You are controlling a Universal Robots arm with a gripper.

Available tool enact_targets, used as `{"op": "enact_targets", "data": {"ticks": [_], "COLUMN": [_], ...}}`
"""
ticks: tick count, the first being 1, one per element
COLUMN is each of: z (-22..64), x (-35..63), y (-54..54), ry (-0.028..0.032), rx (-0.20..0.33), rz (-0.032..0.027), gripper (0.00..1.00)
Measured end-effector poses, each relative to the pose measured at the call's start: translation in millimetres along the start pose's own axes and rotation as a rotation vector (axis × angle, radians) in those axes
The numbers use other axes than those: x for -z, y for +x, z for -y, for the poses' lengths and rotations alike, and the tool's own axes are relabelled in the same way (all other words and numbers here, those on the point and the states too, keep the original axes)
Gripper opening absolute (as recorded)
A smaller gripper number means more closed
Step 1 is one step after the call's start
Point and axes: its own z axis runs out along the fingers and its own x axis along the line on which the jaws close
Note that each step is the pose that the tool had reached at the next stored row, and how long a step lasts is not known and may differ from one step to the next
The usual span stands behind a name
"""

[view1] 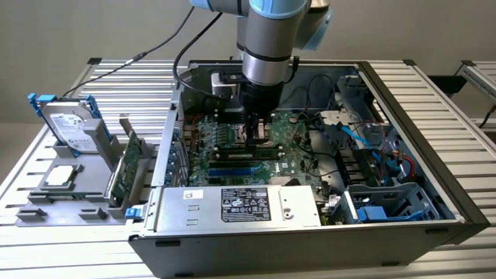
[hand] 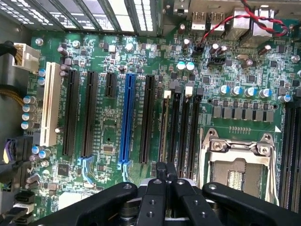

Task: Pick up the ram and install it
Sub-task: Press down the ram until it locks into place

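Gripper: the gripper [hand: 164, 172] is closed, its fingertips meeting over the motherboard [hand: 108, 136] inside the open computer case [view1: 457, 192].
Ram: the ram [hand: 164, 129] appears as a thin strip seen edge-on in the memory slot furthest from the CPU socket [hand: 237, 167], on the side toward the blue slot [hand: 127, 120].
Key relation: the ram's long axis runs parallel to the black memory slots [hand: 186, 127], and its middle lies directly under the fingertips.
Contact: the fingers do not clamp the ram; whether they press on it cannot be told.
Seating: judged to be in or at the slot, depth uncertain.
Writing: the power supply [view1: 240, 206] at the case's near edge carries a printed label, as does the hard drive [view1: 68, 125] outside the case. Neither is legible.
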Motion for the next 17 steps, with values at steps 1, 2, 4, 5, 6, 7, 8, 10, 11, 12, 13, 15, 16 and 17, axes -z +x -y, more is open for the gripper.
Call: {"op": "enact_targets", "data": {"ticks": [1,2,4,5,6,7,8,10,11,12,13,15,16,17], "z": [-0.5,-0.9,-1.4,-1.5,-1.6,-1.5,-1.5,-1.5,-1.5,-1.6,-1.5,-1.5,-1.5,-1.5], "x": [4.6,8.9,14.2,15.7,16.4,16.3,16.4,16.3,16.4,16.4,16.4,16.4,16.4,16.4], "y": [0.3,0.6,0.9,1.0,1.1,1.0,1.0,1.0,1.1,1.1,1.1,1.1,1.1,1.1], "ry": [-0.0007,-0.0012,-0.0013,-0.0013,-0.0014,-0.0012,-0.0012,-0.0012,-0.0013,-0.0013,-0.0013,-0.0013,-0.0013,-0.0013], "rx": [0.0,0.0,0.0,0.0,0.0,0.0,0.0,0.0,0.0,0.0,0.0,0.0,0.0,0.0], "rz": [-0.0009,-0.0018,-0.0018,-0.0019,-0.0021,-0.0019,-0.0018,-0.0016,-0.0017,-0.0017,-0.0017,-0.0017,-0.0017,-0.0017], "gripper": [0.11,0.11,0.11,0.11,0.11,0.11,0.11,0.11,0.11,0.11,0.11,0.11,0.11,0.11]}}
